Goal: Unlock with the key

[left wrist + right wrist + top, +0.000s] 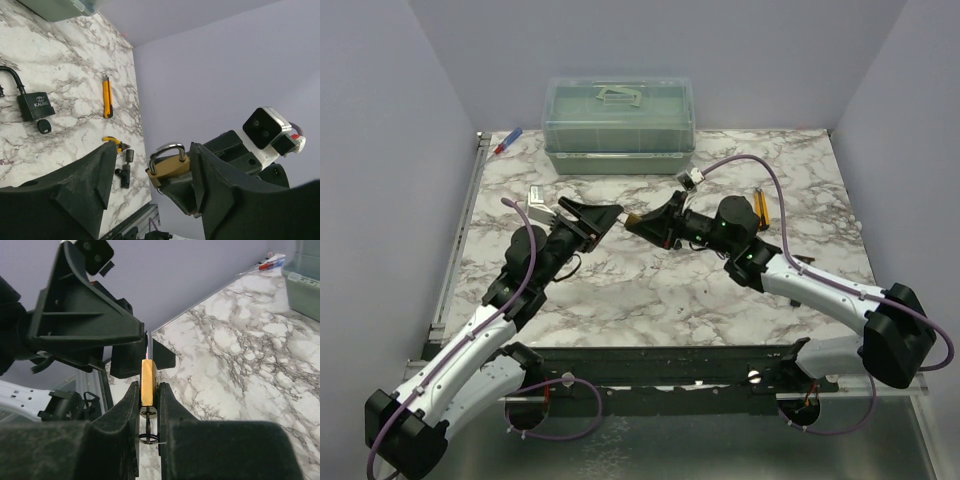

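While the right end effector (148, 390) pinched the brass padlock (147, 375) tight and the left end effector (152, 155) gaped empty either side of its shackle, the key (44, 126) showed too small for its blade to be read.

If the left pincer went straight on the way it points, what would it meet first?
Probably the brass padlock clamped in the right pincer: it sits ahead between the open jaws of the left pincer, though how far is unclear.
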`<move>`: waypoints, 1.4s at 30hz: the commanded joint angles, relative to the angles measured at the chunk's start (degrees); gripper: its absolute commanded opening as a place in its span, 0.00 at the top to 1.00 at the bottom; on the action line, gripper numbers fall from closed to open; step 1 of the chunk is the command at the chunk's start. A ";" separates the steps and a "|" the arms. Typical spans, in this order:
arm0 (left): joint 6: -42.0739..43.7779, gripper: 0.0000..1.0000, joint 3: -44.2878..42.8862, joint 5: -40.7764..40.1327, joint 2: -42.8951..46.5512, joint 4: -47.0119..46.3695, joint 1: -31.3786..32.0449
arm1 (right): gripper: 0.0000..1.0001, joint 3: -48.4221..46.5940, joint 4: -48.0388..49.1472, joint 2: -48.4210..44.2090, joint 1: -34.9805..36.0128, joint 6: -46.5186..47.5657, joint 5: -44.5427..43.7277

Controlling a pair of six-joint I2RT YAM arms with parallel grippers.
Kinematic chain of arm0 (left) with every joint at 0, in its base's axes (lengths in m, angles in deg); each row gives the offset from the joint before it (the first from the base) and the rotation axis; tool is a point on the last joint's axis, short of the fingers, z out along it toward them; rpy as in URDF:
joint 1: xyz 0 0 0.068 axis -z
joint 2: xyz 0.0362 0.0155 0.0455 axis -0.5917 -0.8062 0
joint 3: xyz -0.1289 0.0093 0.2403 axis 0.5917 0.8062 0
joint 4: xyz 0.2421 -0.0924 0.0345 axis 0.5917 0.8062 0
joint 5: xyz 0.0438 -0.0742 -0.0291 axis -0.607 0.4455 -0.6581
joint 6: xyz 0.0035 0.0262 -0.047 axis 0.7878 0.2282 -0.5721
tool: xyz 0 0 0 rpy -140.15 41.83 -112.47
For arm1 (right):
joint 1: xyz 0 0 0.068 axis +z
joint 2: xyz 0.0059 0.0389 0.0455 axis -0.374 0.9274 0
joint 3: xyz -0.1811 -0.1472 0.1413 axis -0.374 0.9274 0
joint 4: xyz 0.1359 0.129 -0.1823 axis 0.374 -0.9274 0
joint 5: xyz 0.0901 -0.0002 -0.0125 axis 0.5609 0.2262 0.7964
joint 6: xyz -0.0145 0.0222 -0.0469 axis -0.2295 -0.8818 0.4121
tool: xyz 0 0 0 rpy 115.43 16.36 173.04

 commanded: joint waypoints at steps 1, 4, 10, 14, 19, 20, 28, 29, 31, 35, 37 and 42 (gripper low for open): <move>2.12 0.37 2.01 3.44 0.87 -4.47 -0.20 | 1.00 1.02 0.41 -1.69 0.38 -2.47 3.66; 2.30 0.41 2.55 4.98 0.59 -6.44 -0.22 | 1.00 1.06 0.81 -1.52 0.38 -3.01 4.36; 2.03 0.49 2.70 5.99 -0.34 -7.47 -0.22 | 1.00 0.16 0.97 -0.70 0.38 -3.43 6.20; 2.04 0.55 2.74 6.09 -1.15 -7.46 -0.22 | 1.00 -0.92 -1.01 -0.30 0.38 -1.06 6.63; 1.57 0.61 2.18 5.92 -3.59 -4.29 -0.22 | 1.00 -3.20 -5.02 -0.16 0.38 3.32 6.66; 1.37 0.62 1.76 5.59 -4.21 -2.97 -0.22 | 1.00 -3.56 -5.61 -0.20 0.38 4.04 6.79; -0.65 0.66 -2.13 4.27 -9.53 7.70 -0.24 | 1.00 -6.09 -10.27 0.46 0.38 10.12 5.17; -0.90 0.66 -3.23 4.49 -10.56 10.59 -0.36 | 1.00 -6.52 -11.16 0.95 0.38 11.04 4.78; -1.07 0.65 -4.47 6.06 -12.46 12.74 -0.62 | 1.00 -7.43 -12.75 1.58 0.39 12.73 4.29; -0.27 0.55 -4.81 8.67 -14.14 13.33 -1.36 | 1.00 -7.71 -14.04 1.95 0.38 14.40 3.78; 1.15 0.46 -4.81 9.01 -13.80 13.60 -1.92 | 1.00 -7.39 -14.09 1.59 0.39 14.52 3.72; 7.16 0.28 -5.57 11.57 -10.94 13.79 -4.81 | 1.00 -5.43 -13.96 -0.66 0.38 12.84 4.18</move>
